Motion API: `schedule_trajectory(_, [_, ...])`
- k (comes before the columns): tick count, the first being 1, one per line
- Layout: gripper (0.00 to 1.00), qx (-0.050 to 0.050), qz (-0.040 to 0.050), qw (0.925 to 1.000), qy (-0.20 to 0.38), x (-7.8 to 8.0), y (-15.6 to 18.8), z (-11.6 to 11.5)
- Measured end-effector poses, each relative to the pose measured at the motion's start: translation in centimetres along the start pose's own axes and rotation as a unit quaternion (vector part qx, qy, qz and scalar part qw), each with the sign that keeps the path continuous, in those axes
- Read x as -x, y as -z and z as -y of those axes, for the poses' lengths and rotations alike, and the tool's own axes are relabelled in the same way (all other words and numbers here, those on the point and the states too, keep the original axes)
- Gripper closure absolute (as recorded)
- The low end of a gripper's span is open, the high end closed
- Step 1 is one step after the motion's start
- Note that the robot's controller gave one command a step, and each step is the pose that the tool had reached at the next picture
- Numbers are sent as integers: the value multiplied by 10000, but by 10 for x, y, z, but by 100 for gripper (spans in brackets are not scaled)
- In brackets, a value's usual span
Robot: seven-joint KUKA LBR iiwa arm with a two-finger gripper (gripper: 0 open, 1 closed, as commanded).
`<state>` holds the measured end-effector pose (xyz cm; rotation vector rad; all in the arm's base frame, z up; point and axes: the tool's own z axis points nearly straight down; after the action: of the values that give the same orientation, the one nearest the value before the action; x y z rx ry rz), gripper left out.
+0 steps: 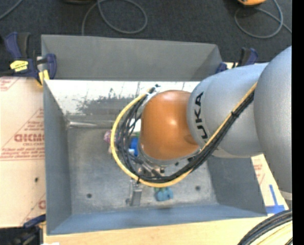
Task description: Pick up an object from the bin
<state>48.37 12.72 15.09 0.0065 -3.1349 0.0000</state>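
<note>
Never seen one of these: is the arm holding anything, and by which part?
Cannot be told. The gripper sits low near the front of the bin; a small blue thing lies beside it, apart.

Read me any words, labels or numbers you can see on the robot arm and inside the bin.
"UKA": black letters running up the side of the grey arm, beside the orange cover; anything before the "U" is hidden.
On the bin, walls and floor: no text to read.
On the small blue thing near the front wall: no marking to read.

Grey arm (pixel 254 111) lettered "UKA", orange domed wrist cover (pixel 164 124), yellow and apparently black cables (pixel 120 137) looped.
</note>
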Motion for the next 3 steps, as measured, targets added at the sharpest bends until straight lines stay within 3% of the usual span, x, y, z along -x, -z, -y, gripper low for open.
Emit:
schedule_trajectory(1, [0, 7, 41, 10000, -18, 2, 4, 1])
schedule_trajectory(2, [0, 4, 55, 9993, 381, 58, -35, 18])
schedule_trajectory(3, [0, -1, 32, 9920, 1262, 64, -23, 55])
